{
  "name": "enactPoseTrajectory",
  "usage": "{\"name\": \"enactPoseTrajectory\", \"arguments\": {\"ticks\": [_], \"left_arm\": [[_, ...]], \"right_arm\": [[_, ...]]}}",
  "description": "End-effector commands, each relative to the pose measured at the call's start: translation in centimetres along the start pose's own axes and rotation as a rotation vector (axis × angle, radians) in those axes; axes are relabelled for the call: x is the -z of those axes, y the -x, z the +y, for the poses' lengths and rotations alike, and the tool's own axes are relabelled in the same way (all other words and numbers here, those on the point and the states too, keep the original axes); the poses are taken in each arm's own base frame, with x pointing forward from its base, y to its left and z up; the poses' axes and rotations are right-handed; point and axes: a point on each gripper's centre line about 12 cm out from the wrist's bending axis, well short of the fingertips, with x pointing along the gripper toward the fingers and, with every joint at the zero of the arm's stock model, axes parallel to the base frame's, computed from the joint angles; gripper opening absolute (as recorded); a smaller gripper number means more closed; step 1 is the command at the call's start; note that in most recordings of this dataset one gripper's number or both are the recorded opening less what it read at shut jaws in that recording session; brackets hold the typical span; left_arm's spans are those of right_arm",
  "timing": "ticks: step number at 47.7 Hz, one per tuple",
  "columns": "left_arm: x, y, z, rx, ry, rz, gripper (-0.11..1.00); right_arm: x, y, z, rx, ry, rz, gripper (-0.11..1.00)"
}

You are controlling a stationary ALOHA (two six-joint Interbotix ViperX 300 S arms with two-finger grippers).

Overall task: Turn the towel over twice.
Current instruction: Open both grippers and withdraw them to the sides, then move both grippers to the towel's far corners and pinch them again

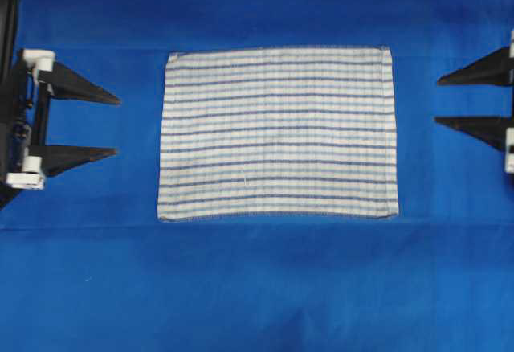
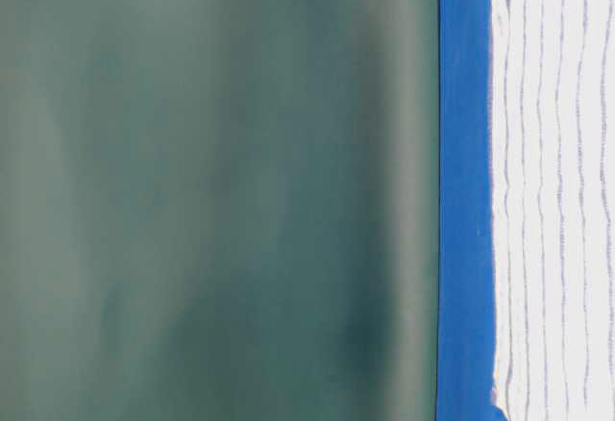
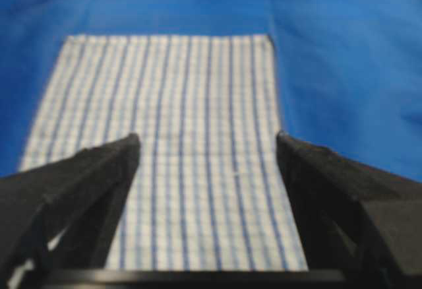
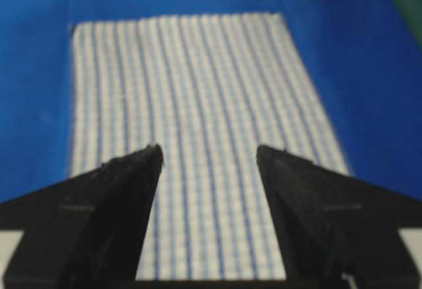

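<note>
The towel (image 1: 278, 133) lay flat and spread out in the middle of the blue sheet (image 1: 257, 288) covering the table, stripes running across. The left claw (image 1: 118, 126) stood wide and empty off the towel's left edge, and the right claw (image 1: 438, 100) stood wide and empty off its right edge, neither touching it
</note>
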Motion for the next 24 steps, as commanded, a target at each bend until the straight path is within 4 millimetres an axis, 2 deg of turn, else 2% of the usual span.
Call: {"name": "enactPoseTrajectory", "arguments": {"ticks": [1, 16, 24], "left_arm": [[-0.5, 0.6, 0.2, -0.011, -0.003, -0.043, 0.78], [-0.4, 0.6, 0.7, -0.038, 0.002, -0.048, 0.78], [-0.4, -0.2, 1.9, -0.102, 0.01, -0.061, 0.78]], "right_arm": [[-0.2, 0.2, -0.3, 0.002, -0.009, -0.046, 0.67], [0.0, -0.4, -0.4, -0.004, -0.028, -0.053, 0.67], [-0.7, -1.0, -1.2, 0.038, -0.05, -0.044, 0.67]]}}
